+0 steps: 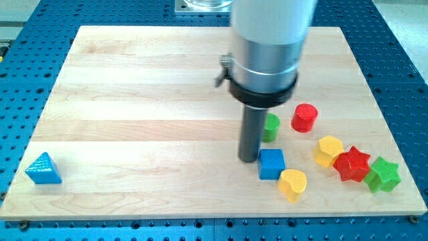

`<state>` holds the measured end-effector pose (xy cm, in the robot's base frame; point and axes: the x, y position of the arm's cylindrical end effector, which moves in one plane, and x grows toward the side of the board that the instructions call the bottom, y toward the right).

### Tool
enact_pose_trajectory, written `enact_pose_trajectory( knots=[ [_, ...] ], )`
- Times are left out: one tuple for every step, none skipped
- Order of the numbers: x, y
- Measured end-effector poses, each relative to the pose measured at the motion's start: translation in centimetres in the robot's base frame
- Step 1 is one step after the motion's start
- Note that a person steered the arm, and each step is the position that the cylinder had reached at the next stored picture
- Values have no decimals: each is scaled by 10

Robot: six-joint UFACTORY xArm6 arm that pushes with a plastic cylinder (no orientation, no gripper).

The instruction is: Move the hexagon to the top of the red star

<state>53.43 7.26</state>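
The yellow hexagon [328,150] lies at the view's right, touching the left side of the red star [352,164]. A green star [383,174] sits against the red star's right side. My tip [249,159] rests on the board well to the left of the hexagon, just left of the blue cube [271,163]. A green block [270,127] is partly hidden behind the rod, so its shape is unclear.
A red cylinder [304,118] stands above the hexagon. A yellow heart [292,184] lies below the blue cube. A blue triangle [43,168] sits at the far bottom left. The wooden board [134,100] rests on a blue perforated table.
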Motion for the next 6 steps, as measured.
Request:
enact_pose_trajectory(
  knots=[
    [-3,33],
    [-2,65],
    [-2,80],
    [8,116],
    [24,107],
    [23,64]
  ],
)
